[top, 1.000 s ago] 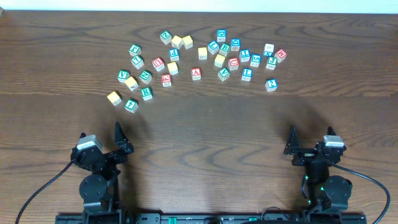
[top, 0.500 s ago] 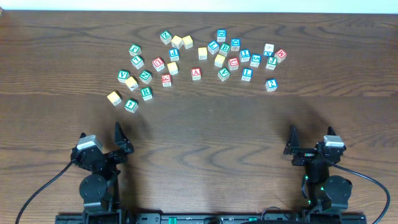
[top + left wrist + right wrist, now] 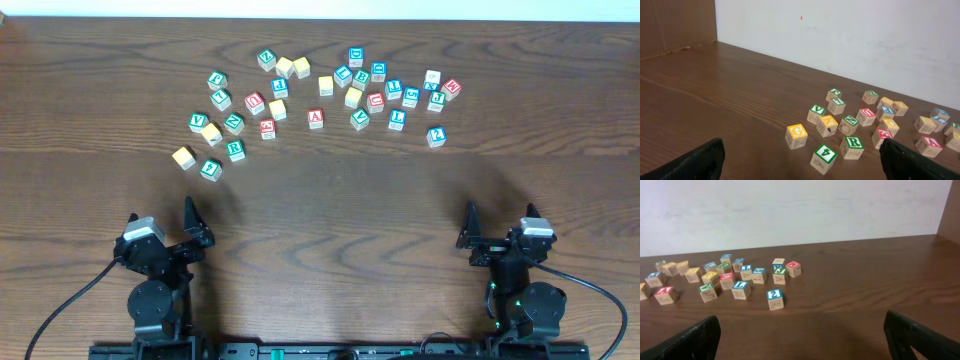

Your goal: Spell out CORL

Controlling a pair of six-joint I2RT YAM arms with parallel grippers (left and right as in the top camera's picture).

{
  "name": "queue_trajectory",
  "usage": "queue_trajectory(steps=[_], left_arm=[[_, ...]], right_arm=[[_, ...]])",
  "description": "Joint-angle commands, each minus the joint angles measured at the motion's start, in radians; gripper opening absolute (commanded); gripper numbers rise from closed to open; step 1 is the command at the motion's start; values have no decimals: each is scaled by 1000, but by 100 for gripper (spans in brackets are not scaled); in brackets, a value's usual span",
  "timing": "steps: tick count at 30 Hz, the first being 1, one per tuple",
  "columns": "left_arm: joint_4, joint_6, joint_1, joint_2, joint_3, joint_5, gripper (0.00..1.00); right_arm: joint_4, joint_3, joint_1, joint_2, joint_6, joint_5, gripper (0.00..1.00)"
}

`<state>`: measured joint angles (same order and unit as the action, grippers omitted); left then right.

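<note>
The letter cubes lie scattered across the far part of the table. The white cube with a green R [image 3: 235,150] sits at the cluster's left front; it also shows in the left wrist view [image 3: 853,142]. The white cube with a blue L [image 3: 397,119] lies right of centre and shows in the right wrist view [image 3: 741,286]. Several yellow-topped cubes lie among them, such as one at the left front [image 3: 183,157] and one nearer the middle [image 3: 277,109]. My left gripper [image 3: 161,212] and right gripper [image 3: 500,212] are open and empty near the front edge, far from the cubes.
A yellow-topped cube [image 3: 316,118], a green 4 cube [image 3: 824,155] and a blue-topped cube [image 3: 774,295] are the cubes nearest the front. A white wall stands behind the table's far edge. Bare wood lies between the grippers and the cubes.
</note>
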<state>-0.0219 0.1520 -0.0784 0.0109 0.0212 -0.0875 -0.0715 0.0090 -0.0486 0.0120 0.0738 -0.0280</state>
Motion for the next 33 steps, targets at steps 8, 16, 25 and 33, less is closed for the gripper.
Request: queue_trajectory(steps=[8, 16, 25, 33], left_arm=[[-16, -18, -4, -7, -17, -10, 98], [-7, -81, -4, 31, 20, 77, 98], [-7, -96, -4, 315, 222, 131, 98], [-78, -97, -4, 657, 516, 246, 98]], right_arm=[[-2, -3, -3, -5, -8, -5, 99], [-2, -3, -3, -5, -8, -5, 99], [-2, -3, -3, -5, -8, -4, 99], [-2, -3, -3, -5, -8, -5, 99]])
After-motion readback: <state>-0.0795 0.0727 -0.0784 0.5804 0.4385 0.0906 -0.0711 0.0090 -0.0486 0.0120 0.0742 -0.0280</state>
